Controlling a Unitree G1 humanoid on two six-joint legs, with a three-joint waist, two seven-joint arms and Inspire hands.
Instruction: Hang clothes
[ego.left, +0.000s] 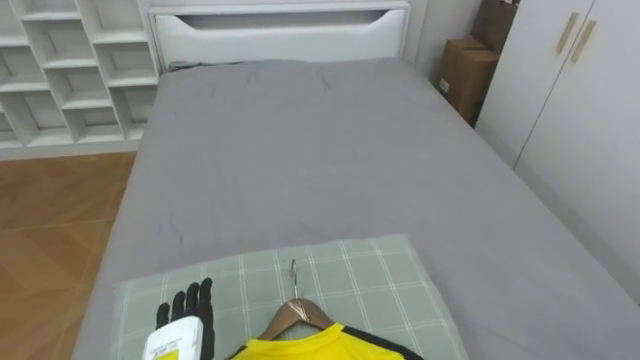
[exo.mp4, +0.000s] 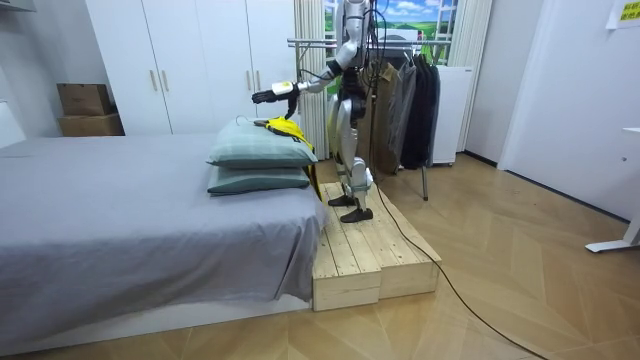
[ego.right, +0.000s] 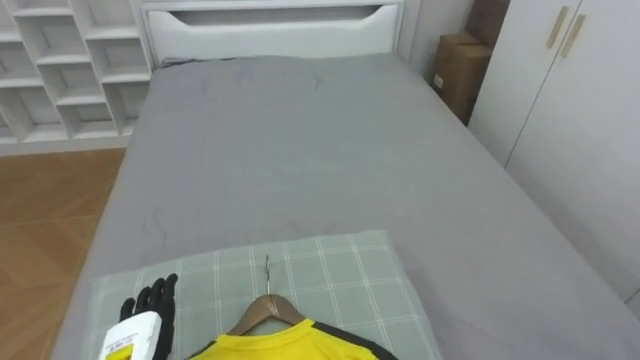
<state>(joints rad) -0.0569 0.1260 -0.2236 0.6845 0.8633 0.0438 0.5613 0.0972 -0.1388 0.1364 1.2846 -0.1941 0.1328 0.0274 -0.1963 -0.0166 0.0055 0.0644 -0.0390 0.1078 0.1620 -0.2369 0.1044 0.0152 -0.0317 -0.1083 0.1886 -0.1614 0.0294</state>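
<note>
1. Left eye view: the left hand was held over the pillow, just beside the hanger. Its fingers were straight and nothing was gripped. The shirt was laid on the pillow, already on the hanger, with the hook pointed up the bed. The step was judged to be the taking up of the hanger. The wood below the hook should be gripped rather than the cloth, and it should be lifted level so that the shirt is not shed.
2. Room view: the robot was seen standing on a wooden platform at the bed's end. A rack hung with dark clothes was placed just behind it, so a turn would be needed.
3. Right eye view: the bed was covered smoothly in grey. Shelves, a headboard, boxes and a wardrobe were ranged around it.
</note>
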